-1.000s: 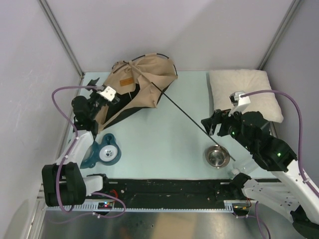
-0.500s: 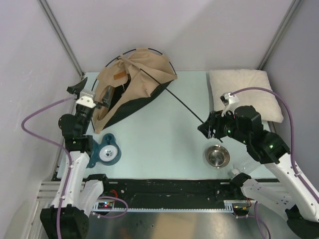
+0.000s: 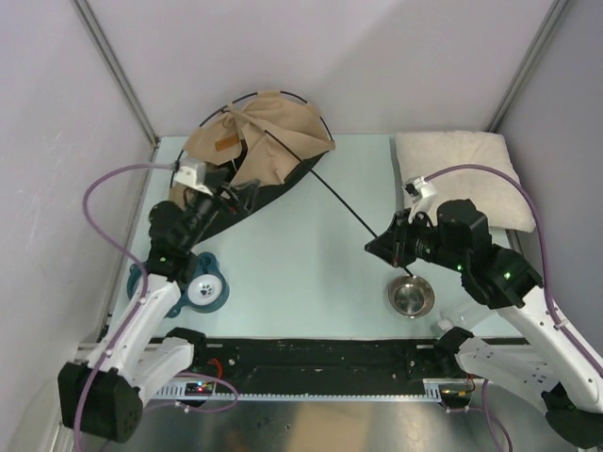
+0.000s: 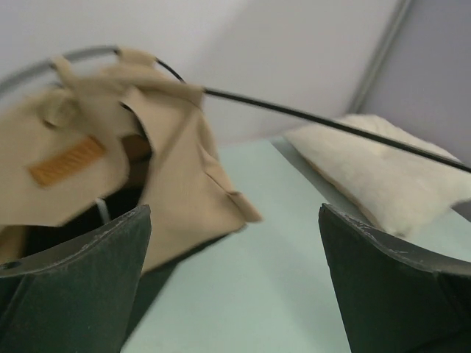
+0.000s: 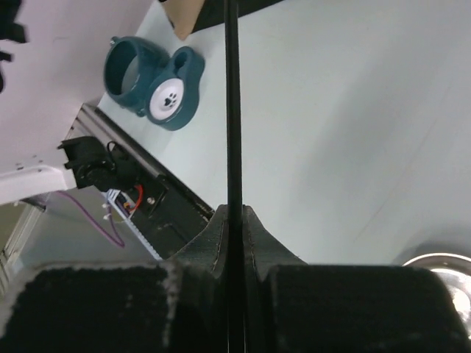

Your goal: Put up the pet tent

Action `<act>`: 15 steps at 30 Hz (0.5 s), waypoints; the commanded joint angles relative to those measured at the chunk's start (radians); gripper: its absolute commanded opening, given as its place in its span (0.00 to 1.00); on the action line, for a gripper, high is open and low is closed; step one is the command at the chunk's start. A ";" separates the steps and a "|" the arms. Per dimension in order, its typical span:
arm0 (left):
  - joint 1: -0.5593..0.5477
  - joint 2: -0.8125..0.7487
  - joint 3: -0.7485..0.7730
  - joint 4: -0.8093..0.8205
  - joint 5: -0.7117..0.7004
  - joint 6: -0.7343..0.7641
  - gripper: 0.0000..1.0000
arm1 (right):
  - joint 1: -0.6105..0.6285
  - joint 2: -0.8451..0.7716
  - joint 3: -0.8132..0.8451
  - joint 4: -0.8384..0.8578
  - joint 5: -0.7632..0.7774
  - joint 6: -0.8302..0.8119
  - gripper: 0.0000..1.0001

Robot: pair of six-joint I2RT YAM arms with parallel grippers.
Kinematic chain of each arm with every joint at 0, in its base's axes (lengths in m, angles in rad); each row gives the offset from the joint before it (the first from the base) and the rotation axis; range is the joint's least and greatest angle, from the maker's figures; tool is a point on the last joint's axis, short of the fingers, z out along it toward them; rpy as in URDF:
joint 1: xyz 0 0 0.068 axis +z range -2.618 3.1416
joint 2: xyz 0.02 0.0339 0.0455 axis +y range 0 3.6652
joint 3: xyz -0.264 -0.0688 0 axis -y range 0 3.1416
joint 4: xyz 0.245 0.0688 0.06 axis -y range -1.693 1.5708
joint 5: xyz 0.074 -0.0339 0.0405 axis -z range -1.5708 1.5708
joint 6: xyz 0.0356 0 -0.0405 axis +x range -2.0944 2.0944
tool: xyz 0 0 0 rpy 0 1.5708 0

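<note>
We see the right gripper (image 5: pixel 234 218) closed tight on a thin black pole (image 5: pixel 232 110). Its two fingers (image 5: pixel 257 243) press against either side of the rod with no gap showing between them. From above, this pole runs as a straight diagonal line from the pet tent (image 3: pixel 264 137) down across the pale green table (image 3: pixel 301 273) to the gripper. The pole is the only thing we see this gripper touching. A steel bowl (image 3: pixel 412 296) sits on the table near it, on the side toward the arm bases.

The left gripper (image 3: pixel 237 195) is spread as wide as it goes and holds nothing. In its wrist view the two dark fingers stand far apart at either edge, with the tent's tan fabric and brown label patch (image 4: pixel 66 162) beyond them. From above, this gripper is just beside the tent's near black edge, and we cannot tell whether it touches it.

The tent lies at the back left of the table as a slumped heap. Its tan cloth is bunched over the black lining, and a curved rod arcs over its top. A cream pillow (image 3: pixel 462 174) lies at the back right. A teal paw-print holder (image 3: pixel 193 287) sits beside the left arm.
</note>
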 commanded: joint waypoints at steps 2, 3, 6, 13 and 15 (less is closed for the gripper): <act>-0.117 0.116 0.060 -0.022 -0.032 -0.063 1.00 | 0.129 -0.045 -0.033 0.051 0.081 0.076 0.00; -0.124 0.136 0.076 -0.022 -0.043 -0.072 1.00 | 0.149 -0.054 -0.045 0.053 0.098 0.089 0.00; -0.146 0.219 0.118 -0.020 -0.066 -0.110 1.00 | 0.201 -0.089 -0.083 0.056 0.137 0.127 0.00; -0.208 0.370 0.190 -0.020 -0.133 -0.193 0.53 | 0.311 -0.122 -0.111 0.084 0.241 0.207 0.00; -0.238 0.390 0.190 -0.020 -0.173 -0.195 0.49 | 0.335 -0.118 -0.112 0.096 0.274 0.223 0.00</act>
